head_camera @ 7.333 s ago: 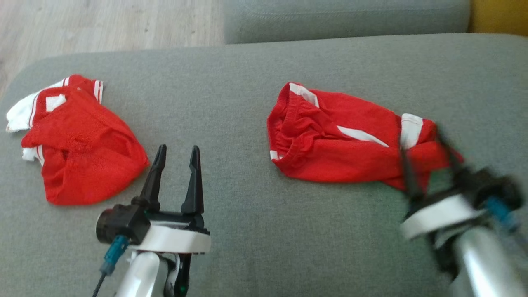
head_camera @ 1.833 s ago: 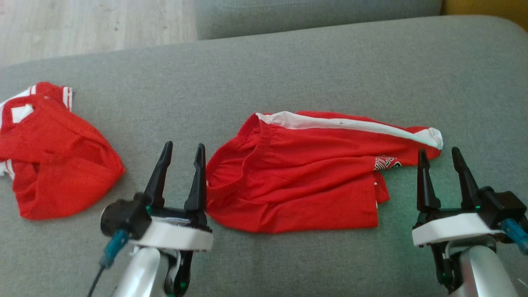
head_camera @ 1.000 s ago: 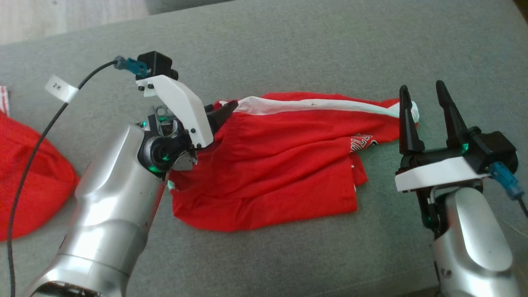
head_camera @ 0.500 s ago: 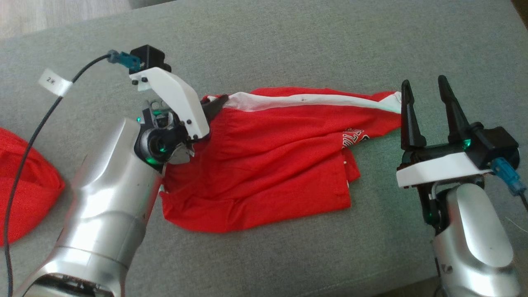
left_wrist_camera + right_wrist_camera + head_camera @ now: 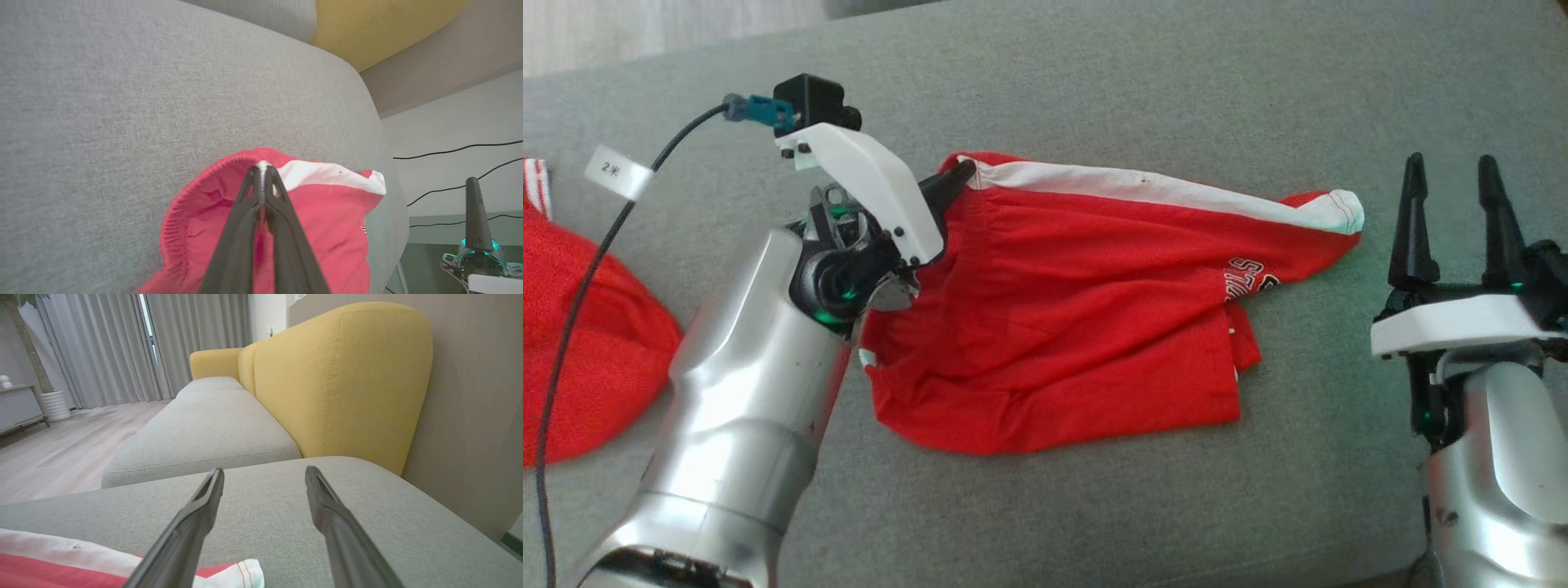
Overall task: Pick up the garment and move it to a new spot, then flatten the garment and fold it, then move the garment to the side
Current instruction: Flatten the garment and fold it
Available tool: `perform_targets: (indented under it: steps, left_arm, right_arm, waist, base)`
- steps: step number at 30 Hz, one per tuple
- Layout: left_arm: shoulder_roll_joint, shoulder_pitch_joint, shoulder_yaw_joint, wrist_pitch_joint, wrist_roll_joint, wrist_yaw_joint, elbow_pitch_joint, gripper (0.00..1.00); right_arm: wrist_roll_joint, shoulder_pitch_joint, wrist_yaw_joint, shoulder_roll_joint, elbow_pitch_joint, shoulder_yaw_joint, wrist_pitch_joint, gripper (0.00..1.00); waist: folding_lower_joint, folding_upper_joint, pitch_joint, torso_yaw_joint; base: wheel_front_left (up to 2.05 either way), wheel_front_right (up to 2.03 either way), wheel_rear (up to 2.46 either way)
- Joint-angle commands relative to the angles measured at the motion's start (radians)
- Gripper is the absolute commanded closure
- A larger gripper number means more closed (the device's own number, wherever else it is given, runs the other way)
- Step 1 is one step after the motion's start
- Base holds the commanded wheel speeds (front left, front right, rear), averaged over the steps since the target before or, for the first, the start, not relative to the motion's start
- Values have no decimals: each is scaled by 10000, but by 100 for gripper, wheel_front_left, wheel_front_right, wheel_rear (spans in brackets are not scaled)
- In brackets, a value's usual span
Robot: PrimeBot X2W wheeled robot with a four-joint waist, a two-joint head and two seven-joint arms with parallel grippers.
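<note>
Left gripper (image 5: 960, 173) has just pinched shut on the far-left waistband corner of the red shorts (image 5: 1078, 327) lying on the grey sofa (image 5: 1176, 82), so a flattening pull looks ready, while the right gripper (image 5: 1450, 167) hangs wide open near their right end.

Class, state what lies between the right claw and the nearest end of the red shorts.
Bare grey sofa cushion, seen in the head view, separates the right claw from the red shorts.

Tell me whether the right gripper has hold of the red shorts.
No, the right gripper stands open beside the red shorts, with bare grey cushion between them.
</note>
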Motion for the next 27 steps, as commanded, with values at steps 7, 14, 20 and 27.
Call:
perform_targets:
  steps: [7, 14, 20, 27]
  left_arm:
    - [414, 355, 269, -164, -236, -178, -1016, 100]
    - [452, 677, 192, -25, -387, -173, -1538, 100]
    - [521, 650, 169, 23, -356, -107, -1731, 100]
    - [467, 457, 115, 55, -326, -23, -1749, 100]
  right_arm:
    - [74, -200, -7, -34, 331, 120, 1112, 0]
    - [781, -651, -7, -38, 1233, 65, 2306, 0]
    - [1132, -1664, -7, -83, 2111, -84, 3333, 0]
    - [668, -3010, -7, -211, 3819, -54, 4397, 0]
  waist:
    - [0, 0, -349, 457]
    - [0, 0, -318, 671]
    - [0, 0, -155, 671]
    - [0, 0, 53, 686]
  base:
    - [0, 0, 0]
    - [0, 0, 0]
    - [0, 0, 0]
    - [0, 0, 0]
